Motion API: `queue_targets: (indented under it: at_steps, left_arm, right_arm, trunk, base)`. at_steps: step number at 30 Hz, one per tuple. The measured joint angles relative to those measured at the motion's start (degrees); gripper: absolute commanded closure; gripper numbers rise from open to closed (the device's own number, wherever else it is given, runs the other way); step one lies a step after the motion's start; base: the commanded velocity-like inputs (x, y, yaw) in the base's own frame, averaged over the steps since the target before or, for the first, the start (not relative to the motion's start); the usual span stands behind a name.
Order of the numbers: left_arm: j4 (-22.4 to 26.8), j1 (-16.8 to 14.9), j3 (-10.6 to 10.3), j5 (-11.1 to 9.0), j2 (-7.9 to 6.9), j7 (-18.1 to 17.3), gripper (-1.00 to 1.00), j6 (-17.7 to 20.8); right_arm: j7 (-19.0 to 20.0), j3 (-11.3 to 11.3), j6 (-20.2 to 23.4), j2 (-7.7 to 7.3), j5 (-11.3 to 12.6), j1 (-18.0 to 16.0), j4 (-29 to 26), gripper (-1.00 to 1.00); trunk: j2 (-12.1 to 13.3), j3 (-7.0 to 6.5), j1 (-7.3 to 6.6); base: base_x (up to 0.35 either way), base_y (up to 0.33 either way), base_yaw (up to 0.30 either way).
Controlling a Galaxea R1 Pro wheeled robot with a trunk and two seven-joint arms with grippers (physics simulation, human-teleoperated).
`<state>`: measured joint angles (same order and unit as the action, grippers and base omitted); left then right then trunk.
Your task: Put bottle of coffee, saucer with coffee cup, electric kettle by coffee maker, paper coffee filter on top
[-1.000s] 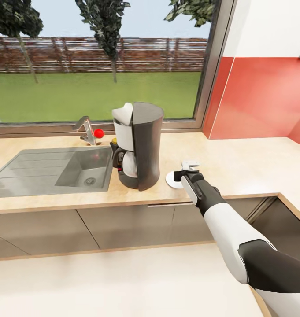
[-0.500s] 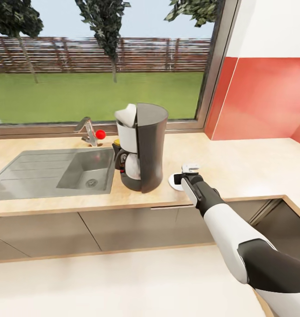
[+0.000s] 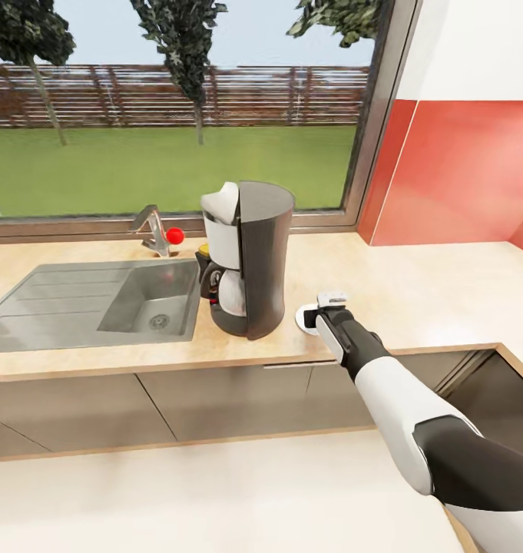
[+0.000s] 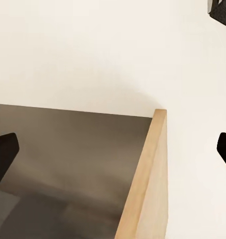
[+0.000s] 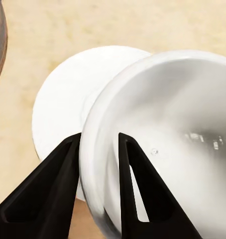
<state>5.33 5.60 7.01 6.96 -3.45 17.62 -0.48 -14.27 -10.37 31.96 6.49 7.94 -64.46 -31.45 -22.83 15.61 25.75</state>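
The tall dark grey coffee maker stands on the light wood kitchen countertop, just right of the sink. To its right lies the white saucer. My right gripper is shut on the rim of the white coffee cup, one finger inside it and one outside. The cup hangs over the saucer's far edge, partly off it. A yellow-gold cap, probably the bottle of coffee, peeks out behind the coffee maker. My left gripper is open, with nothing between its fingertips.
The grey sink and its faucet with a red knob lie left of the coffee maker. A window runs behind the counter, and a red wall stands at the right. The counter turns a corner at the right. The left wrist view looks down on a wood edge.
The whole view has shifted slightly. My right gripper has brought the coffee cup a little lower and closer to the saucer.
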Motion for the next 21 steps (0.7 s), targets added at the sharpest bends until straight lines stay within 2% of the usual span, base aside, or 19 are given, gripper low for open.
queue_targets:
  at_steps: [11, 21]
  left_arm:
    - [-0.1, 0.0, 0.0, 0.1, 0.0, 0.0, -1.0, 0.0]
    - [-0.1, 0.0, 0.0, 0.1, 0.0, 0.0, -1.0, 0.0]
  right_arm:
    - [0.0, 0.0, 0.0, -0.02, 0.0, 0.0, -0.1, 1.0]
    - [0.0, 0.0, 0.0, 0.05, 0.0, 0.0, 0.0, 1.0]
  trunk:
    - [0.0, 0.0, 0.0]
    - [0.0, 0.0, 0.0]
  base:
    - [0.086, 0.019, 0.0]
    - [0.009, 0.002, 0.0]
